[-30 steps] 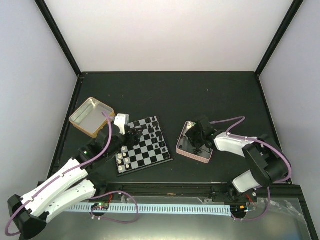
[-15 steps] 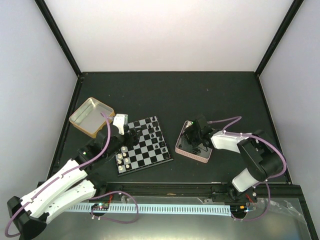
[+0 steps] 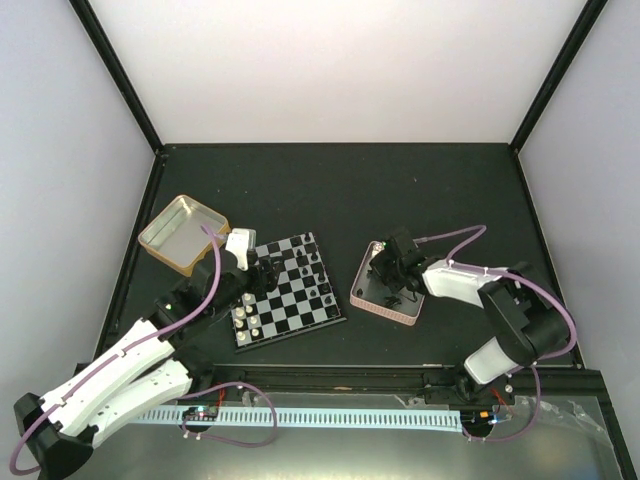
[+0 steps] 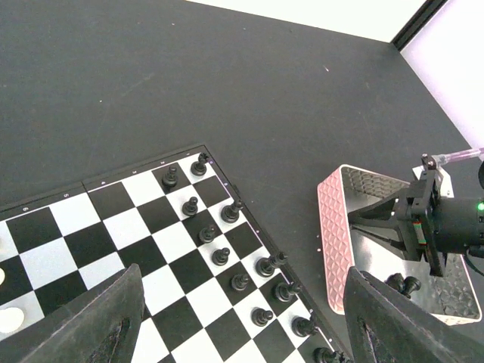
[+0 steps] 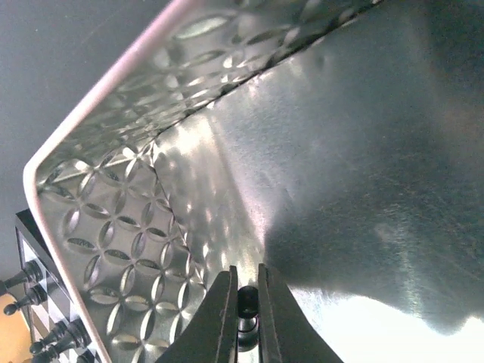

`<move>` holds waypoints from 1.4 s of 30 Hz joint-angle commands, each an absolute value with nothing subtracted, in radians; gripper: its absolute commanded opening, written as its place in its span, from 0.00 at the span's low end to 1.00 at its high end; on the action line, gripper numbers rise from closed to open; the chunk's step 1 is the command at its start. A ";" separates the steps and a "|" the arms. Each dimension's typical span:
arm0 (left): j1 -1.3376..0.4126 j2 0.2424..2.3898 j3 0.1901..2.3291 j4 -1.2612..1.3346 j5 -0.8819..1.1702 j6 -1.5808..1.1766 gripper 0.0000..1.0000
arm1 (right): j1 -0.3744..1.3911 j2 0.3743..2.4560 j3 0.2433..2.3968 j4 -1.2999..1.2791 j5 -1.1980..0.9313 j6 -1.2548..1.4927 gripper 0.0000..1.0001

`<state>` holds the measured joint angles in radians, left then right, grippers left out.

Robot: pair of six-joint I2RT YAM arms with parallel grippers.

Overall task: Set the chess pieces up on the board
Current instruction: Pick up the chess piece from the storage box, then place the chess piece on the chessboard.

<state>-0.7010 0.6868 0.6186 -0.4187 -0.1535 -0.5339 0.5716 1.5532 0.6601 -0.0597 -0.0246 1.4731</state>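
Jaws of the right gripper (image 5: 245,281) clench a mostly hidden black piece (image 5: 247,302); left gripper (image 4: 243,287) gapes wide.

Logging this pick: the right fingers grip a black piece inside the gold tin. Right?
No. The right fingers grip a black piece inside the pink-rimmed tin, not the gold tin; the top external view shows it.

no readable text or labels
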 commanded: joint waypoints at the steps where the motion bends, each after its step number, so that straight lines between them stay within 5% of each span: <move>1: -0.695 0.679 0.647 -0.416 -0.143 -0.541 0.74 | 0.577 1.510 0.691 -0.102 0.027 1.353 0.04; 10: -0.694 0.681 0.631 -0.369 -0.043 -0.546 0.74 | 0.578 1.420 0.713 -0.122 -0.037 1.160 0.02; 17: -0.696 0.707 0.565 -0.209 0.183 -0.537 0.77 | 0.596 1.356 0.681 -0.066 -0.284 1.095 0.01; 23: -0.697 0.794 0.548 -0.158 0.352 -0.557 0.77 | 0.732 1.290 0.700 -0.030 -0.362 1.109 0.01; 42: -0.697 0.852 0.453 0.067 0.535 -0.647 0.61 | 0.861 1.279 0.774 0.068 -0.456 1.104 0.01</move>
